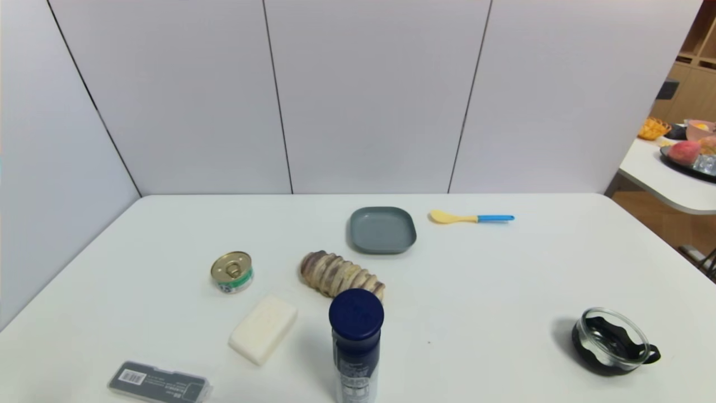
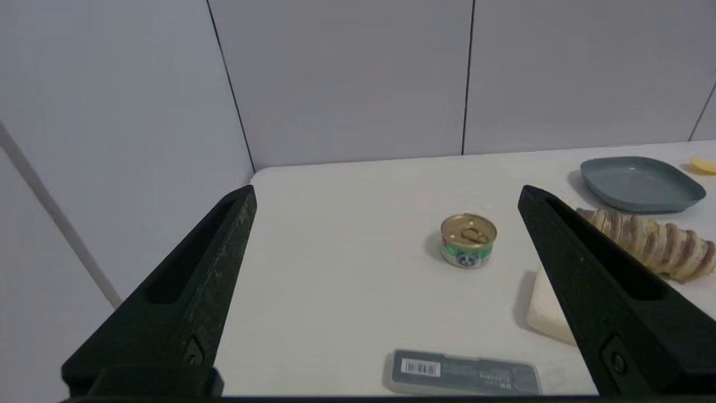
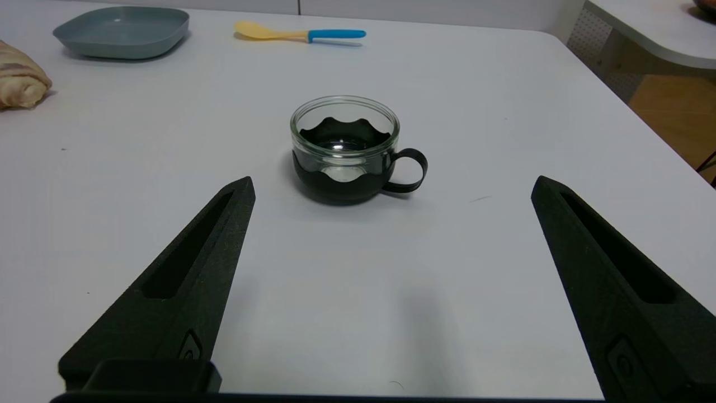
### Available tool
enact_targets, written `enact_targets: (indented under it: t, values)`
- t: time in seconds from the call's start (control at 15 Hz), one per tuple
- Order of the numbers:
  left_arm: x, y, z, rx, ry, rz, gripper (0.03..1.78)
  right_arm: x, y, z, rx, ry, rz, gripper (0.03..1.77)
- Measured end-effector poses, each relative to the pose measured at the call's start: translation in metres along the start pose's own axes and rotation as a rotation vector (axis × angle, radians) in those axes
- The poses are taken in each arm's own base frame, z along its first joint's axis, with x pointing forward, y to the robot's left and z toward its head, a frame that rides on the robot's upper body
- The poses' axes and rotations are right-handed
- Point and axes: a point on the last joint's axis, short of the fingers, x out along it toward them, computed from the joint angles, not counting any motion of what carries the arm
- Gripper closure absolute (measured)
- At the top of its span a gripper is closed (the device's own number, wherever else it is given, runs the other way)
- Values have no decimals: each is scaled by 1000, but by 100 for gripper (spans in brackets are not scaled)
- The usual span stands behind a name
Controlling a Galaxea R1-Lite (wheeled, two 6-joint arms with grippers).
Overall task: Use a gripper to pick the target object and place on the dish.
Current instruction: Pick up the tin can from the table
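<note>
The target object, a squat tin can (image 1: 232, 272) with a gold pull-tab lid and green and white label, stands upright on the left half of the white table. The dish (image 1: 382, 229), a grey-blue rounded-square plate, lies bare further back near the middle. Neither arm shows in the head view. In the left wrist view my left gripper (image 2: 387, 193) is open and holds nothing, back near the table's front edge, with the can (image 2: 468, 240) well ahead of it and the dish (image 2: 641, 184) beyond. My right gripper (image 3: 392, 184) is open and holds nothing, over the table's right side.
A striped bread roll (image 1: 340, 274) lies between can and dish. A white block (image 1: 263, 328), a dark-blue-capped bottle (image 1: 356, 344) and a flat grey case (image 1: 159, 383) sit near the front. A glass bowl with black base (image 1: 613, 340) stands front right; a yellow spoon (image 1: 470, 218) lies beside the dish.
</note>
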Motion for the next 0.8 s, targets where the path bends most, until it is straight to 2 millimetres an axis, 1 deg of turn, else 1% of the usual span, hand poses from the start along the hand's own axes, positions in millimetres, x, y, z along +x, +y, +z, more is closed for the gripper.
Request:
enact_targets:
  t: [0.13, 0.27, 0.33, 0.47, 0.6, 0.67, 0.8]
  values:
    - [24, 2, 38, 34, -20, -17, 12, 0, 0, 0, 0, 0, 0, 9]
    - [54, 3, 71, 68, -32, -57, 12, 0, 0, 0, 0, 0, 0, 9]
    - [72, 3, 86, 89, -32, -78, 12, 0, 0, 0, 0, 0, 0, 9]
    - [109, 3, 105, 118, -17, -109, 12, 0, 0, 0, 0, 0, 0, 9]
    - [149, 1, 115, 133, 9, -161, 12, 0, 0, 0, 0, 0, 0, 9]
    - [168, -1, 115, 137, 37, -195, 12, 0, 0, 0, 1, 0, 0, 9]
    - [207, -8, 104, 133, 111, -255, 12, 0, 0, 0, 0, 0, 0, 9]
